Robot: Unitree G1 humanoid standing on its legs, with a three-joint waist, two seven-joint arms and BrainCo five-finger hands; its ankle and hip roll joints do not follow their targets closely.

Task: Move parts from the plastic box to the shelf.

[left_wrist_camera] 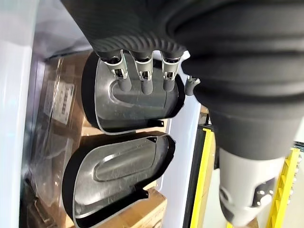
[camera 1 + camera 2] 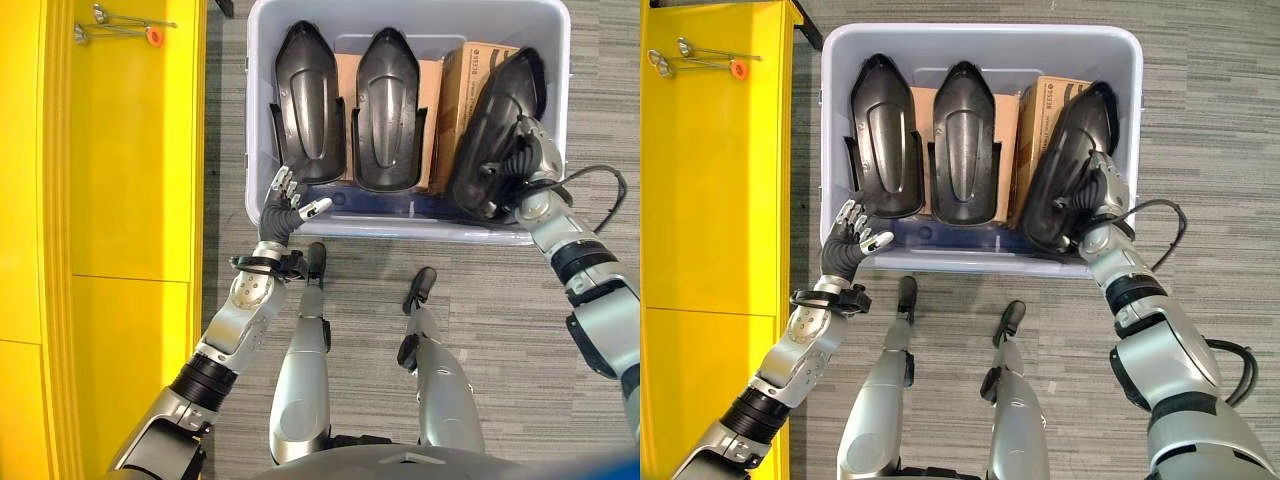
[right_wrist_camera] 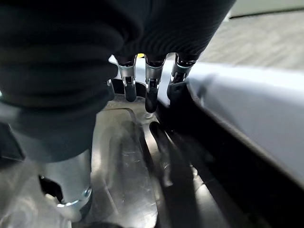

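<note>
grey carpet, plastic box [image 2: 262, 120], three black parts [image 2: 385, 110]

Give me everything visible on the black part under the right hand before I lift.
The rightmost black part is a glossy dark plastic shell, tapered to a rounded tip with a raised central rib. It leans tilted in the right end of the plastic box, tip toward the far wall, partly covering a cardboard carton. The right hand lies on its lower right edge, fingers spread on it.
</note>
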